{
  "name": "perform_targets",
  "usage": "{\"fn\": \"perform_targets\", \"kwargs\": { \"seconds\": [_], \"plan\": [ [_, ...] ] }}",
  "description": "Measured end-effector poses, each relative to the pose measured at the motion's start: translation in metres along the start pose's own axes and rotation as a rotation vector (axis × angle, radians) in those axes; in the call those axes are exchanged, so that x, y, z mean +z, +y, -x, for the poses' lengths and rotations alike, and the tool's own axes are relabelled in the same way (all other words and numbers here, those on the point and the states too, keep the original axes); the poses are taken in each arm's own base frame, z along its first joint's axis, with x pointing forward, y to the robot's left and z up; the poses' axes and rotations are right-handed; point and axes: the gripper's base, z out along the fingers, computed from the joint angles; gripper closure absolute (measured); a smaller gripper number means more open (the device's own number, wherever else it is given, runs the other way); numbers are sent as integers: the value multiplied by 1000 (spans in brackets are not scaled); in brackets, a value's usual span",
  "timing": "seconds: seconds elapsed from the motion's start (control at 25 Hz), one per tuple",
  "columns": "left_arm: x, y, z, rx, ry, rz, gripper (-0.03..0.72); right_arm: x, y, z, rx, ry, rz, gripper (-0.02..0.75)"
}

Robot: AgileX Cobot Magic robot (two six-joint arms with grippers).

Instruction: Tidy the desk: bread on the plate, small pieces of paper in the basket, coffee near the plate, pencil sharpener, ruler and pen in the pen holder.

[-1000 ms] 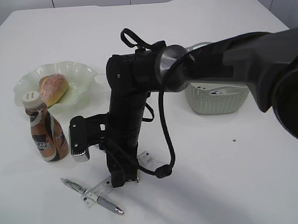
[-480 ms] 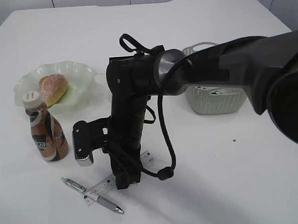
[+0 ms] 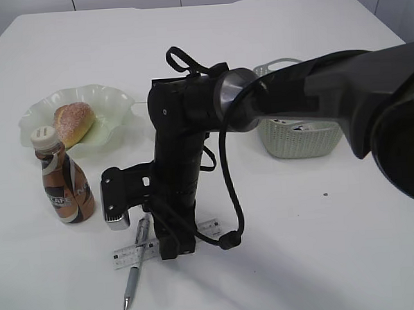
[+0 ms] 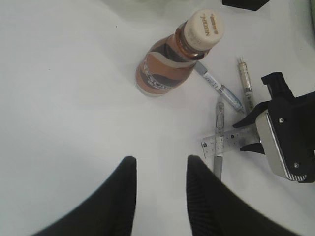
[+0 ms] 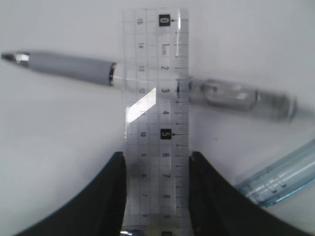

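A white tabletop [image 3: 323,246] is seen. The bread [image 3: 75,121] is golden-brown with a pinkish speckled top, on a pale green plate [image 3: 110,104]. The coffee [image 3: 63,183] is swirled brown and white, capped cream. The ruler [image 5: 156,113] is clear, marked black.

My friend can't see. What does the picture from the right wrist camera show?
The right tool has its two black fingers on either side of a clear ruler on the white desk. The ruler lies across a grey pen, and another clear pen pokes in at the lower right.
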Motion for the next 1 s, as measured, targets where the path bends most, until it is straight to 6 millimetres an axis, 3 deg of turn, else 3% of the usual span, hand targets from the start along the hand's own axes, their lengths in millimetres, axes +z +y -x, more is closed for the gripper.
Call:
{"fn": "perform_targets", "kwargs": {
  "seconds": [0.2,0.52,0.76,1.0],
  "plan": [
    [0,0,0,0,-1,0,433,-3,-2,2,-5,-2,-4,461],
    [0,0,0,2,-1,3,433,-37,-12,7,12,-72,-43,461],
    [0,1,0,5,-1,6,433,-103,-22,-22,139,-236,-115,461],
    [0,0,-1,7,6,5,433,-185,-29,-77,239,-498,-262,461]
  ]
}}
